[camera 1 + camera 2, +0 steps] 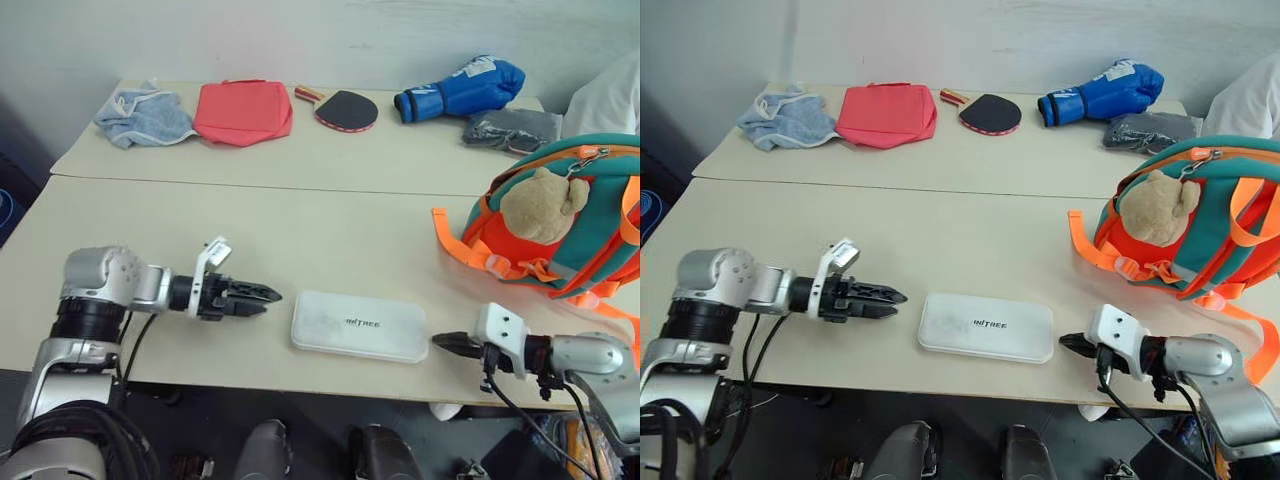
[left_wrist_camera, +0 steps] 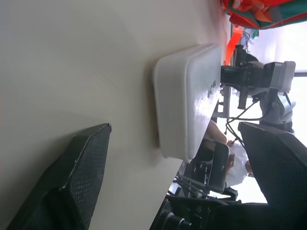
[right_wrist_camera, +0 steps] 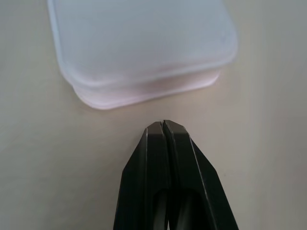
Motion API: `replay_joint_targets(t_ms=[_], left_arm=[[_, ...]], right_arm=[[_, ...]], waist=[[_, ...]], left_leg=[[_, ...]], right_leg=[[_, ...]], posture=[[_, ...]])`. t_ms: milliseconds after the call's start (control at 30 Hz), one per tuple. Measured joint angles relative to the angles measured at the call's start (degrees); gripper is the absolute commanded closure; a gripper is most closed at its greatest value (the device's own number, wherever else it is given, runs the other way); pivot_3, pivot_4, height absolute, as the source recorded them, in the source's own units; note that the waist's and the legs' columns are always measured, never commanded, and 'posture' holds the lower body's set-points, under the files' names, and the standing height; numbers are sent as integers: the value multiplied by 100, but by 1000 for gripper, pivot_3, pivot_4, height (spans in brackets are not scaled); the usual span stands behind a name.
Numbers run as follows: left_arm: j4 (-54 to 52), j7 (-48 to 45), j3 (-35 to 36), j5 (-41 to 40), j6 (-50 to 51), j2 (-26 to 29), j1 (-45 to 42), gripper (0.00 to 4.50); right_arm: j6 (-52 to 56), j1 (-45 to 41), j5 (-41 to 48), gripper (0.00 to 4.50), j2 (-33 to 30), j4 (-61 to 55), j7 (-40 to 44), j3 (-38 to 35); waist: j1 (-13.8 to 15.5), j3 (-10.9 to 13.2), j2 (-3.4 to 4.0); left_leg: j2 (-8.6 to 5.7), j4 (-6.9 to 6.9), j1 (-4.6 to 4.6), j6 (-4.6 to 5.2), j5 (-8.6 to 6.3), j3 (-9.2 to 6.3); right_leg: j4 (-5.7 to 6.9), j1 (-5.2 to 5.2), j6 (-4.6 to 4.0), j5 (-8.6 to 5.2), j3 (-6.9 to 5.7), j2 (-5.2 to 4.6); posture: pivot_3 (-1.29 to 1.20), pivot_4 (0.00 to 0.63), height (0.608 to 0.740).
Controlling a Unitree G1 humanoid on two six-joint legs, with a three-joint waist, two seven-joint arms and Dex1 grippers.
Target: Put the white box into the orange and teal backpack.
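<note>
- The white box lies flat near the front edge of the table, between the two grippers and touching neither. Nothing's in the backpack yet.
- Left gripper points at the box's short end with its fingers spread wide, holding nothing. Right gripper sits just off the other end, fingers clenched together and empty.
- Biggest worry, I'd say: the box is flat and smooth with rounded corners, so a pinch on its end could let it squirt out. It's close to the near edge, so a shove from either side could send it off.
- The right gripper being closed means it can only nudge. If it pushes while the left one closes, the box could spin instead of seating between the fingers.
- The orange and teal backpack stands well off to the right with a tan plush bear on its front and loose orange straps trailing on the table. Can't really tell from here whether the top is unzipped; if not, the box just bounces off. Those straps could snag a finger too.
- Surface is two plain beige tables pushed together, pale wall behind.
- Along the back: a blue cloth, a red pouch, a table tennis paddle, a blue boxing glove, some folded grey fabric.
</note>
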Motion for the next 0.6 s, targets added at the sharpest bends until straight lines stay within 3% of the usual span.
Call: replay_joint_targets(t_ms=[433,600], left_arm=[[532,1947,73,-1917,12,-812,-46,34],[608,2537,232,-2501,50,-874,-19,1215]], right_arm=[[8,-754,-214,4500,544,161,-121,639],[118,-882,-246,4500,590,228,-202,646]], waist=[[-17,0,0],[-17,0,-1]], left_leg=[[2,9,-1,-7,5,-1],[2,13,-1,-10,6,-1]], right_leg=[[5,-3,1,0,0,1],[6,-1,1,0,-1,3]], posture=[[0,150,740],[0,150,740]])
